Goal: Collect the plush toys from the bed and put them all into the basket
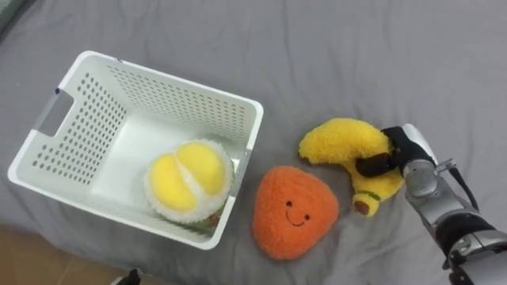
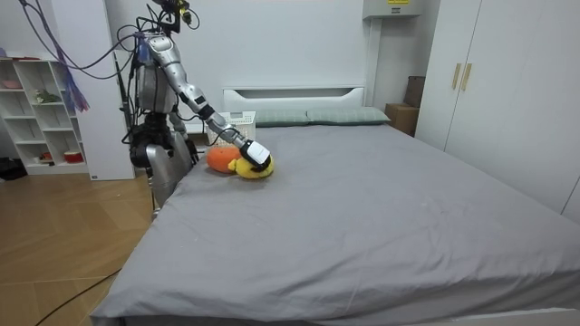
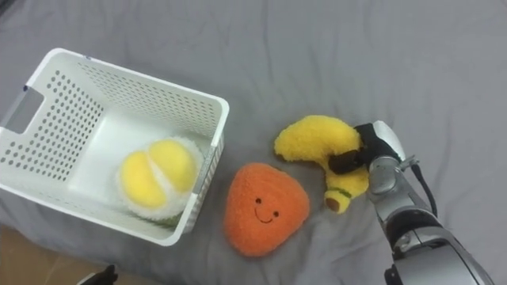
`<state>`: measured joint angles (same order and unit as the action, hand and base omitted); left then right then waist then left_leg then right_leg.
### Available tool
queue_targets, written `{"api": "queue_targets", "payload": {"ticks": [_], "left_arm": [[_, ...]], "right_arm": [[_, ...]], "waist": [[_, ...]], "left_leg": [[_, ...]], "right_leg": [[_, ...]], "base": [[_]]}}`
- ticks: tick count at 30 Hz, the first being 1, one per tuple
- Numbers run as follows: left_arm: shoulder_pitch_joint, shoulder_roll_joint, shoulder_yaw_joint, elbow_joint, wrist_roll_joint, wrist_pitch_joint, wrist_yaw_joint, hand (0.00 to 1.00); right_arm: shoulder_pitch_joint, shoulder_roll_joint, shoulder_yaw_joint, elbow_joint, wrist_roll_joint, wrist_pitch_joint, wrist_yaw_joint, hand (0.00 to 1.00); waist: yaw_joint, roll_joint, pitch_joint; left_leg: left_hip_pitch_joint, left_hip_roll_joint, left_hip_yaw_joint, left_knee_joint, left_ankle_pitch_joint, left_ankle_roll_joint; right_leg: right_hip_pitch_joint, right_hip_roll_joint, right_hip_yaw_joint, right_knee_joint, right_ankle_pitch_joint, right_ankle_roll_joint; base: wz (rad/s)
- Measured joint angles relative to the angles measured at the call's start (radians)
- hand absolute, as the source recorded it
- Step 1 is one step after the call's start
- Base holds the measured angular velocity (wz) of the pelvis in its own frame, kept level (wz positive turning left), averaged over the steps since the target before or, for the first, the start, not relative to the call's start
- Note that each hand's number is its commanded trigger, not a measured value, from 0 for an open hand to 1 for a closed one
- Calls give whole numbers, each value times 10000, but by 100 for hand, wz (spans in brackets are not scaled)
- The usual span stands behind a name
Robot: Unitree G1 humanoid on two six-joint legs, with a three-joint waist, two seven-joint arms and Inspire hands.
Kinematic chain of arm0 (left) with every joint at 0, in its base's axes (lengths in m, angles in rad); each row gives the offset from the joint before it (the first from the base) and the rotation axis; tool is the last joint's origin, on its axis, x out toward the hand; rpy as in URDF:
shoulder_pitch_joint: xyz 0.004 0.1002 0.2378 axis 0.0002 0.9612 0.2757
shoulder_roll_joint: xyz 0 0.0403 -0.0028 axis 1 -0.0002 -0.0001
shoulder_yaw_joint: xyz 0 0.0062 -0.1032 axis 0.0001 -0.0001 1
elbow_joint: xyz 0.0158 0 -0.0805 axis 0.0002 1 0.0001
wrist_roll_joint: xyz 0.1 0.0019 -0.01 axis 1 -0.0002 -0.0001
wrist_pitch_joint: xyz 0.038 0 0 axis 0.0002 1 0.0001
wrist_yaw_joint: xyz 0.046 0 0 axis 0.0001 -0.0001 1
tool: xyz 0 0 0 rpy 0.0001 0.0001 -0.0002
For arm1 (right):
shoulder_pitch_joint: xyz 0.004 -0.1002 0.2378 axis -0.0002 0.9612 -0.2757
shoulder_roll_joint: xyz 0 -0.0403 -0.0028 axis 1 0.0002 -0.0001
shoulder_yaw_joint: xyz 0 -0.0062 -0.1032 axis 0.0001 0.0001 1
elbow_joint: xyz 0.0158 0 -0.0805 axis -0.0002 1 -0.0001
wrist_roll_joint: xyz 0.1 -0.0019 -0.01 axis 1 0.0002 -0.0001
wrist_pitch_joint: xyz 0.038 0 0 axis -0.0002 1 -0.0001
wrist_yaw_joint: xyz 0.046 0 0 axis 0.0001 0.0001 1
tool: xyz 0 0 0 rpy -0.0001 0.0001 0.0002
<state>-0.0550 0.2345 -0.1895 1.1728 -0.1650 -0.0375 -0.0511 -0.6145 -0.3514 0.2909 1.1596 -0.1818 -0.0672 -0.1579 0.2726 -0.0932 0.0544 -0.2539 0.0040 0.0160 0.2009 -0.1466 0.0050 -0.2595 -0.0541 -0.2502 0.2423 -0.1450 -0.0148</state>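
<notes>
Right hand (image 1: 408,154) at bed's far left in room view, dark fingers curled over yellow banana plush (image 1: 341,142), gripping its lower end; banana lying on grey bed sheet (image 1: 356,55). Orange smiley plush (image 1: 293,210) just left of banana, flat on sheet, close beside basket corner. White perforated basket (image 1: 182,83) further left on bed, holding round yellow-and-white plush (image 1: 188,178) against its near wall. Robot stands at bedside on room view's left, right arm stretched over mattress. Pillows (image 2: 335,115) and white headboard (image 2: 290,93) beyond.

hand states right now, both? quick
Left hand: cannot be told.
Right hand: closed on the yellow banana-shaped plush toy.
</notes>
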Motion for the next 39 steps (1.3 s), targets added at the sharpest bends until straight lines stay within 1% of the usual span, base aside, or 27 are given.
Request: {"api": "queue_targets", "payload": {"ticks": [3, 5, 6, 7, 8, 9, 11, 12, 13, 16, 18, 20, 21, 22, 24, 26, 28, 29, 31, 32, 33, 34, 35, 36, 37, 38, 39], "left_arm": [[358, 5, 287, -190, 13, -71, 0, 0], [589, 7, 333, -200, 19, -73, 0, 0], [766, 7, 389, -212, 16, -72, 1, 0], [910, 11, 570, -239, 106, -67, 1, 0], [919, 11, 688, -247, 255, -62, 1, 0], [973, 9, 814, -232, 480, -27, 1, 0], [1047, -32, 1107, -219, 738, 75, -3, 0], [1085, -34, 1180, -219, 794, 111, -3, 0], [1182, -34, 1191, -230, 794, 140, 1, 0], [1349, -56, 1442, -240, 1038, 261, 36, 0], [1463, -59, 1584, -252, 1307, 441, 38, 0], [1573, -57, 1738, -277, 1401, 561, 25, 0], [1647, -80, 1831, -302, 1407, 641, 27, 0], [1679, -129, 1865, -376, 1510, 740, 35, 0], [1742, -219, 1890, -579, 1647, 782, 43, 0], [1796, -235, 1902, -819, 1980, 805, 50, 0], [1799, -250, 1879, -1097, 2314, 827, 60, 0], [1790, -258, 1870, -1142, 2364, 828, 61, 0], [1825, -282, 1874, -1390, 2415, 834, 61, 0], [1834, -290, 1873, -1447, 2419, 834, 61, 0], [1830, -298, 1877, -1545, 2437, 851, 61, 0], [1820, -300, 1877, -1660, 2443, 892, 61, 0], [1822, -303, 1877, -1723, 2451, 927, 60, 0], [1832, -305, 1879, -1767, 2471, 983, 60, 0], [1841, -306, 1898, -1794, 2476, 1024, 59, 0], [1841, -319, 1923, -1796, 2475, 1035, 57, 0], [1841, -385, 2062, -1813, 2477, 1061, 35, 0]], "right_arm": [[12, -137, -7, -1363, 249, 25, -3, 100], [160, -134, -11, -2042, 307, 32, -13, 100], [334, -129, -10, -2622, 246, 45, -7, 100], [563, -141, 0, -3482, 242, 95, -8, 100], [665, -148, 3, -3982, 230, 155, -6, 100], [765, -146, 6, -4730, 235, 153, -3, 100], [780, -141, 5, -5199, 141, 170, 49, 100], [786, -138, 2, -5520, -97, 284, 89, 100], [869, -133, 4, -5966, -243, 405, 98, 100], [1314, -94, 26, -7336, -293, 527, 372, 100], [1379, -70, 29, -7889, -257, 634, 592, 100], [1389, -54, 40, -8338, -334, 754, 650, 100], [1389, 45, 41, -8618, -572, 822, 670, 100], [1389, 158, 40, -8761, -744, 821, 686, 100], [1391, 320, 101, -8815, -914, 841, 757, 100], [1391, 356, 383, -9001, -883, 917, 883, 100], [1417, 472, 802, -9444, -861, 1051, 989, 100], [1416, 556, 863, -9479, -861, 1054, 1005, 100], [1416, 1086, 936, -9481, -1098, 1198, 1051, 100], [1416, 1189, 978, -9481, -1121, 1244, 1051, 100], [1415, 1259, 1156, -9481, -1167, 1317, 1063, 100], [1416, 1264, 1314, -9479, -1181, 1373, 1174, 96], [1415, 1272, 1388, -9479, -1187, 1411, 1216, 84], [1416, 1324, 1543, -9479, -1206, 1545, 1280, 73], [1420, 1416, 1615, -9479, -1247, 1624, 1381, 55], [1419, 1461, 1614, -9479, -1305, 1662, 1452, 30], [1419, 1511, 1613, -9479, -1426, 1740, 1520, 14]], "waist": [[-248, 7, -31], [-308, 3, -112], [-400, -8, -247], [-442, -42, -343], [-466, -54, -369], [-510, -58, -373], [-497, -51, -383], [-504, -49, -387], [-457, -14, -415], [-432, 30, -443], [-429, 71, -466], [-331, 104, -486], [-271, 130, -491], [-239, 154, -532], [-165, 196, -534], [-112, 185, -546], [31, 174, -552], [69, 175, -552], [127, 174, -551], [165, 174, -551], [284, 170, -549], [362, 164, -543], [376, 164, -537], [459, 175, -523], [536, 185, -463], [568, 185, -452], [618, 184, -409]], "left_leg": [[282, 2, 35, 3, 0, 0], [714, 8, 91, -30, 0, 0], [939, 12, 99, -48, -1, 0], [1112, 21, 122, -73, -1, 0], [1188, 21, 109, -84, -1, 0], [1386, 19, 87, -129, -1, 0], [1723, 7, 104, -159, -6, -2], [1955, 3, 110, -223, -12, -1], [2116, 8, 110, -356, -21, 5], [2285, 1, 105, -421, -27, 14], [2308, -9, 108, -380, -28, 15], [2409, -5, 103, -353, -26, 13], [2479, -5, 75, -358, -27, 13], [2513, -13, 39, -359, -27, 13], [2666, -21, 18, -389, -27, 13], [2659, -22, -51, -423, -28, 15], [2651, -52, -186, -446, -27, 14], [2650, -65, -224, -470, -26, 14], [2692, -96, -344, -490, -26, 15], [2718, -104, -373, -495, -26, 16], [2746, -121, -483, -501, -28, 19], [2739, -145, -577, -501, -28, 22], [2736, -159, -627, -501, -26, 24], [2747, -172, -726, -500, -25, 27], [2758, -172, -786, -500, -35, 45], [2748, -172, -836, -502, -43, 55], [2720, -186, -938, -503, -45, 60]], "right_leg": [[278, 13, 16, -16, 0, 0], [711, 17, 15, -68, 0, 0], [943, 15, -14, -76, -1, 2], [1112, 20, -5, -101, -4, 6], [1181, 22, -3, -119, -4, 6], [1407, 34, -11, -225, -5, 8], [1825, 37, -16, -356, -11, 18], [2065, 43, 4, -435, -22, 37], [2188, 60, -20, -461, -26, 42], [2369, 62, -21, -520, -23, 49], [2440, 61, -3, -525, -14, 61], [2534, 64, -6, -535, -10, 61], [2630, 67, -4, -558, -11, 62], [2700, 66, -34, -584, -16, 67], [2861, 60, -76, -620, -34, 94], [2956, 64, -140, -709, -40, 102], [2964, 47, -280, -734, -50, 110], [2986, 46, -283, -730, -60, 113], [3080, 41, -352, -736, -95, 144], [3095, 40, -380, -737, -100, 152], [3121, 37, -443, -732, -106, 161], [3154, 18, -544, -730, -111, 170], [3168, 4, -563, -730, -116, 178], [3223, -40, -622, -736, -124, 192], [3307, -58, -685, -742, -145, 226], [3317, -66, -720, -748, -150, 233], [3336, -88, -786, -749, -157, 245]], "base": [[-2], [-3], [0], [0], [-6], [0], [4], [8], [6], [-1], [0], [0], [0], [7], [14], [13], [9], [12], [19], [17], [16], [19], [22], [21], [18], [19], [21]]}}
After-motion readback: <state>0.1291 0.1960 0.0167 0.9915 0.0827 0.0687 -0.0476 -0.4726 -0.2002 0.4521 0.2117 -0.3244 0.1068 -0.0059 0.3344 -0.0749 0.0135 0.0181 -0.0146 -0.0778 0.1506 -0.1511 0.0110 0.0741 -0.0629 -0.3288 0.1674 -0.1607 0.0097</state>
